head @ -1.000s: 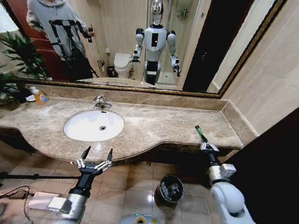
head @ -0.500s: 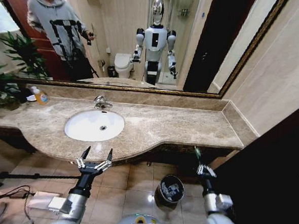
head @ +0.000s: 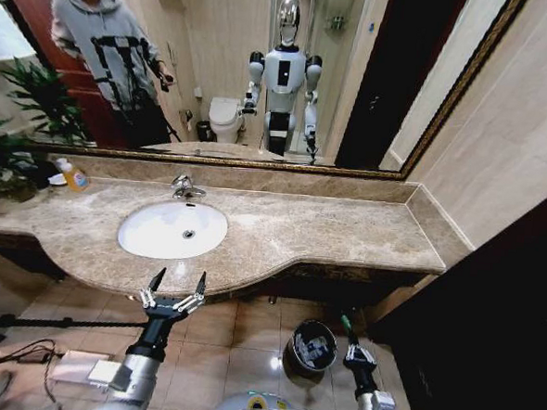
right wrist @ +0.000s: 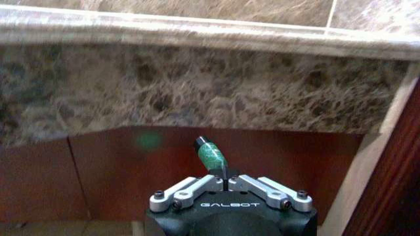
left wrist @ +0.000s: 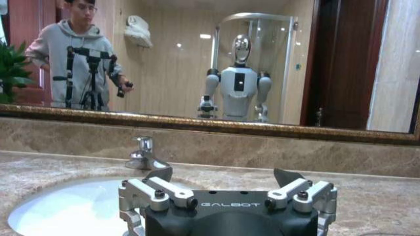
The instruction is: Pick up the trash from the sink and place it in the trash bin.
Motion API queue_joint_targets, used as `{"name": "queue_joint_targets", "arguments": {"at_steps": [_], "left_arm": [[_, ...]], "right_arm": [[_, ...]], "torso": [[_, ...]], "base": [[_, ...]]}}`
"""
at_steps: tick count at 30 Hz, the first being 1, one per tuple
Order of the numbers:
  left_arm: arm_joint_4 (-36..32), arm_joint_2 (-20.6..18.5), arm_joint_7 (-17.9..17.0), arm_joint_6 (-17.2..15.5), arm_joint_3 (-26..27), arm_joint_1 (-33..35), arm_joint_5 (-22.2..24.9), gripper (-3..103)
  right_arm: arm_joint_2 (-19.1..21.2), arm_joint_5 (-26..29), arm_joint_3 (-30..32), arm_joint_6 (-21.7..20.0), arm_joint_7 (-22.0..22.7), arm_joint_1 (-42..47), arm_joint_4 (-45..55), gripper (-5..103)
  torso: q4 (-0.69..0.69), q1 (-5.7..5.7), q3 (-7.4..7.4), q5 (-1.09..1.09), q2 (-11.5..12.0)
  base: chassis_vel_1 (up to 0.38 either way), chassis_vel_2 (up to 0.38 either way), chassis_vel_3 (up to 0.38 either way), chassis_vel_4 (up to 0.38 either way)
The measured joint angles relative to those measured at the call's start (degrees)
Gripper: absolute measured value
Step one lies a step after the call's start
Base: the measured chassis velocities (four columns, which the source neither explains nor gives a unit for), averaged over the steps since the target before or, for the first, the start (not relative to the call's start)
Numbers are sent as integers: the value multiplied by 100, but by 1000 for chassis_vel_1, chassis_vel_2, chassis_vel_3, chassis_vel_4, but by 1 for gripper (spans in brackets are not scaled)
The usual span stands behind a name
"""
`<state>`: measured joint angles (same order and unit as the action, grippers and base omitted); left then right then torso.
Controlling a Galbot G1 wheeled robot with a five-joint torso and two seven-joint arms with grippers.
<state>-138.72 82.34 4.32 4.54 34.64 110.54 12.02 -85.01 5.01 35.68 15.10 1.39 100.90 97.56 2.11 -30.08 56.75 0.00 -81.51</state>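
Your right gripper (head: 347, 347) pinches the tiny green bottle (right wrist: 211, 155) below the countertop (head: 328, 232), beside the trash bin (head: 310, 346) — carry step. Next: centre over the bin, then release. Left gripper (head: 173, 292) idles, fingers spread, before the sink (head: 173, 229).

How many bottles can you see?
2. A tiny green bottle is pinched in the right gripper, down beside the trash bin. An orange soap bottle stands on the counter's far left corner. More may be hidden inside the bin.
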Motion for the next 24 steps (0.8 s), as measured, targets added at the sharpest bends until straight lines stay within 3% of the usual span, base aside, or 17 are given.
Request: {"name": "queue_joint_targets", "arguments": {"at_steps": [10, 17, 24], "left_arm": [[0, 0, 0, 0, 0, 0, -1, 100], [0, 0, -1, 0, 0, 0, 0, 100], [0, 0, 0, 0, 0, 0, 0, 100]], "right_arm": [[45, -229, -109, -257, -280, -924, -1436, 0], [30, 21, -219, -521, -406, -1535, -2355, 0], [-27, -375, -211, -509, -345, -2213, -3545, 0]], "torso": [[0, -1, 0, 0, 0], [0, -1, 0, 0, 0], [0, -1, 0, 0, 0]], "base": [[0, 0, 0, 0], [0, 0, 0, 0], [0, 0, 0, 0]]}}
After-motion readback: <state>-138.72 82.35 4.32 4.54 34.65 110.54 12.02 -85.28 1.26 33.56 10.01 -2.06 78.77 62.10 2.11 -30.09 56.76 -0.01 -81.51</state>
